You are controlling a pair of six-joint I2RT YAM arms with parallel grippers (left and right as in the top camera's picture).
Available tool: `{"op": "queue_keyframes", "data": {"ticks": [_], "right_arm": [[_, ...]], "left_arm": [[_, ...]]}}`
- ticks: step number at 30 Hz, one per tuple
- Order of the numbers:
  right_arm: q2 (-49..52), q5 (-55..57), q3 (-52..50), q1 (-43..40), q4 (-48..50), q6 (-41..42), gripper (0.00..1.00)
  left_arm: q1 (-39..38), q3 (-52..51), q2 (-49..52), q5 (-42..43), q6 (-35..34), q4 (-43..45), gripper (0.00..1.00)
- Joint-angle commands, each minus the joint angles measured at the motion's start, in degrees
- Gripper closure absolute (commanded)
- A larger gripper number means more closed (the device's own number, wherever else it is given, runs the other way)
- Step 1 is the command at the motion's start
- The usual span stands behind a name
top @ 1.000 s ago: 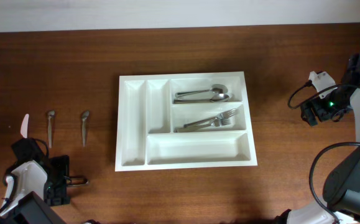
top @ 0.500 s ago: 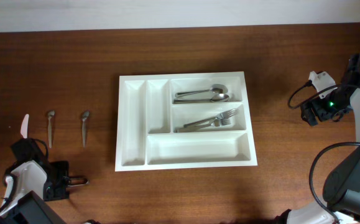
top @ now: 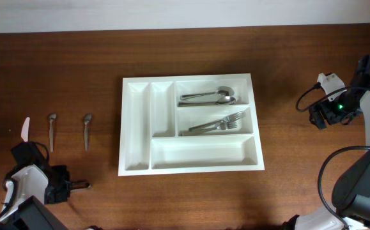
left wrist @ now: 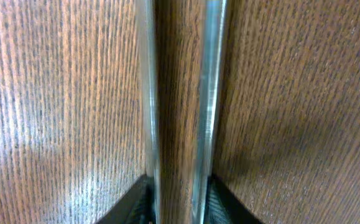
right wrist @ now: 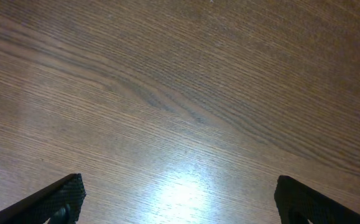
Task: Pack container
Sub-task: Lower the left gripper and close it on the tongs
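Note:
The white container (top: 137, 128) lies mid-table, with spoons (top: 207, 98) in its top right compartment and forks (top: 218, 124) in the one below. At the front left my left gripper (top: 68, 186) is down at the table, and a shiny metal utensil (top: 81, 186) sticks out of it to the right. In the left wrist view that utensil (left wrist: 208, 93) runs straight up the frame between the left gripper (left wrist: 180, 200) fingers, which press on both of its edges. At the far right my right gripper (top: 317, 118) stands wide open over bare wood, its gap (right wrist: 183, 202) holding nothing.
Two small spoons (top: 52, 130) (top: 87, 130) lie side by side on the wood left of the container. A white utensil (top: 25, 128) lies further left. The right arm's cables (top: 328, 172) loop near the right edge.
The left gripper's fingers have drawn together onto the metal utensil at the front left. The right arm and everything else have stayed put.

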Motion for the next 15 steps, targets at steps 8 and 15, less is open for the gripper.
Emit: {"op": "queue_keyframes", "data": {"ticks": [8,15], "right_arm": [[0.11,-1.11,-0.35,0.0,-0.02,-0.55,0.01],[0.11,-1.11,-0.35,0.0,-0.02,-0.55,0.01]], "left_arm": [[0.13,0.74,1.05,1.92,-0.02,-0.87,0.91],[0.11,10.93,-3.43,1.84,7.65,-6.71,0.94]]}}
